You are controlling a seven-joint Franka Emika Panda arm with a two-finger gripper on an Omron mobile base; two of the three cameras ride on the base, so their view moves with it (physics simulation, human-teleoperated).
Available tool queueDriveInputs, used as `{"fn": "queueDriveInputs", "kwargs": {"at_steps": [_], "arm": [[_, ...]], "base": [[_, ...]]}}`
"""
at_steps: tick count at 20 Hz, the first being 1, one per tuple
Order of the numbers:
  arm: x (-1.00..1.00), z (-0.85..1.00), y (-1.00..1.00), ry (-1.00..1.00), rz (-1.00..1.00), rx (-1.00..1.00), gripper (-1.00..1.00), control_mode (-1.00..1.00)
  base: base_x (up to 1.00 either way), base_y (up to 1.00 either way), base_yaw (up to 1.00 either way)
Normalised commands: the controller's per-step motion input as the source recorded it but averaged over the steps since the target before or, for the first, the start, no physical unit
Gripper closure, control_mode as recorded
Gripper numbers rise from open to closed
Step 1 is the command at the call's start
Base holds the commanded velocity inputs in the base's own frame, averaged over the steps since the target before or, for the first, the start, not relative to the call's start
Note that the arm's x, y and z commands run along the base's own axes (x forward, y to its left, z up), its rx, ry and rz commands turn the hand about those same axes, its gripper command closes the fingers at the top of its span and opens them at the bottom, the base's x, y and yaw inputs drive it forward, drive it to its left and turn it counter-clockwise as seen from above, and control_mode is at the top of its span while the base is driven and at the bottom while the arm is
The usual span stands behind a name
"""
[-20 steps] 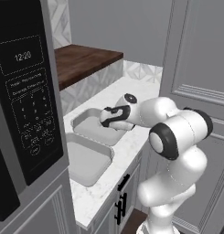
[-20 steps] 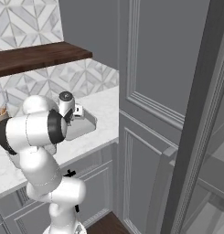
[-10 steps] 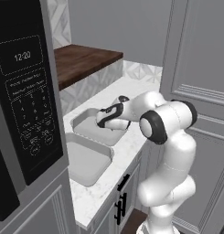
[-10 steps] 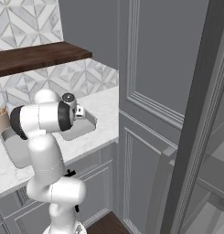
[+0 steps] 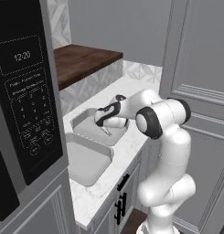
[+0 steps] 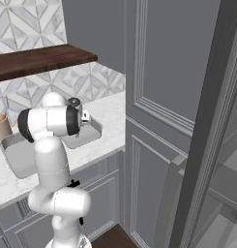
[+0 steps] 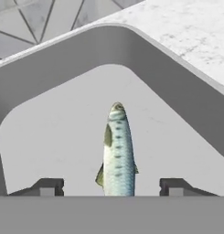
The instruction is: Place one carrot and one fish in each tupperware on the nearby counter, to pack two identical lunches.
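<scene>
A pale silvery-green fish [image 7: 117, 151] lies flat on the floor of the far grey tupperware [image 7: 145, 55], free between my spread fingertips [image 7: 47, 186]. My gripper [image 7: 112, 187] is open and hangs low inside that tupperware [image 5: 86, 124], just above the fish. A second tupperware [image 5: 86, 161] stands closer along the white marbled counter [image 5: 136, 84], with nothing visible inside it. In the right base view my arm hides most of the far tupperware [image 6: 88, 138]; the other tupperware [image 6: 18, 155] is to its left. The carrot is out of view.
A black microwave [image 5: 22, 91] fills the left side. A dark brown wooden shelf [image 5: 81, 59] runs behind the tupperwares. Tall grey cabinet doors [image 5: 200, 68] rise at the right. A beige utensil holder [image 6: 1, 128] stands at the counter's far left.
The jaws have spread apart and the fish now lies loose in the far tupperware. My elbow has swung closer in over the counter's edge.
</scene>
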Motion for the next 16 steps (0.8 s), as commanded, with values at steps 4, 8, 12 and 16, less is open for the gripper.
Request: {"fn": "queueDriveInputs", "kwargs": {"at_steps": [4,8,12,16], "arm": [[-0.1,0.27,0.06,-0.05,0.0,0.0,-1.0,-1.0],[-0.89,0.97,-0.16,-0.08,-0.01,0.0,-1.0,-1.0],[-0.91,1.0,-0.63,0.0,-0.11,0.02,-1.0,-1.0],[-0.95,1.0,-0.77,0.0,-0.14,0.04,-1.0,-1.0]], "base": [[0.0,0.0,0.0],[0.0,0.0,0.0],[0.0,0.0,0.0],[0.0,0.0,0.0]]}}
